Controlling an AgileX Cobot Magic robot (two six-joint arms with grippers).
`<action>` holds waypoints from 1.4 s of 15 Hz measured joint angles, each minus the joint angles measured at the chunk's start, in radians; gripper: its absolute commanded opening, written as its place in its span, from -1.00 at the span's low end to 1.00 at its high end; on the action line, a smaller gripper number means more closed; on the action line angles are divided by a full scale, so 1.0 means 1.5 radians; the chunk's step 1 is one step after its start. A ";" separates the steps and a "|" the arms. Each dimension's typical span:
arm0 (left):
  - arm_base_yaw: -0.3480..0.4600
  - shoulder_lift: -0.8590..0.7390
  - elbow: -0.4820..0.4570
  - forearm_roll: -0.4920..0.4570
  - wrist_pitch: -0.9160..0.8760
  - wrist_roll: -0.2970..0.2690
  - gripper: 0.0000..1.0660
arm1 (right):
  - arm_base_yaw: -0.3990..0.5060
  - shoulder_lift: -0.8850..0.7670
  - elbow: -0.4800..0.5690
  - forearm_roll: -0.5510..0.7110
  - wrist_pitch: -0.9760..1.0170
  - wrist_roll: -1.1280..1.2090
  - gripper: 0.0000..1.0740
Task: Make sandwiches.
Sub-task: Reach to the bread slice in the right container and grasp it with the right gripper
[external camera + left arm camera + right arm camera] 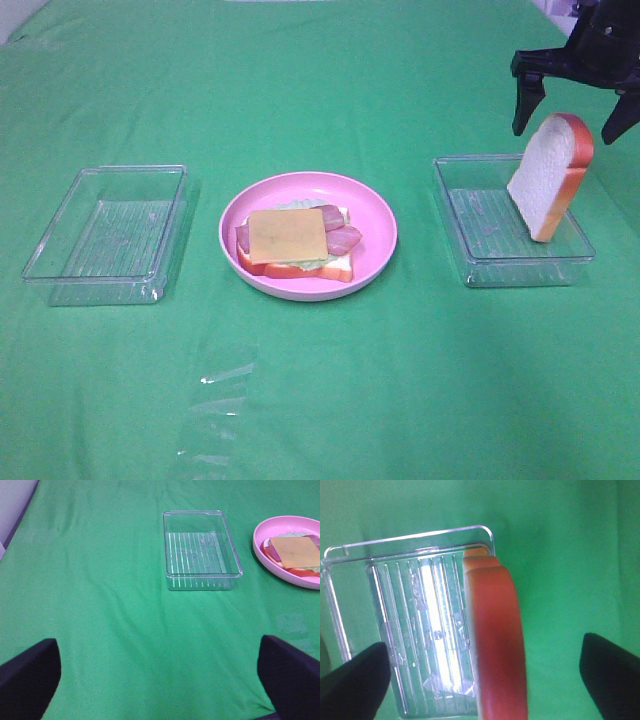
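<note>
While the top slice remains off the stack, the task is judged to be most of the way through. Nearest the camera in the exterior view, only the green surface (pixel 320 400) and a faint transparent film are seen. Further back, three items are set in a row. At the left, a clear tray (pixel 108 232) is seen with nothing in it. In the middle, the pink plate (pixel 375 215) carries the partly built sandwich (pixel 295 245): a base bread slice, lettuce, bacon strips and a cheese slice (pixel 287 235) uppermost. At the right, a second clear tray (pixel 512 222) is placed, and a bread slice (pixel 550 175) stands tilted on edge at its far right side, its lower edge in or at the tray.

Farthest back, the right gripper (pixel 572 112) is positioned directly above this slice. Its jaws are spread wide, and the slice is not clamped in either view. The left gripper (pixel 160 680) is held well apart from the plate, jaws wide and empty.

One step is judged outstanding: the slice is to be grasped, carried to the plate and laid flat on the cheese.
</note>
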 measured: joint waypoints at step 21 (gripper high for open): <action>0.000 0.000 0.000 0.000 0.000 0.000 0.87 | -0.001 0.033 0.000 -0.003 0.000 -0.001 -0.08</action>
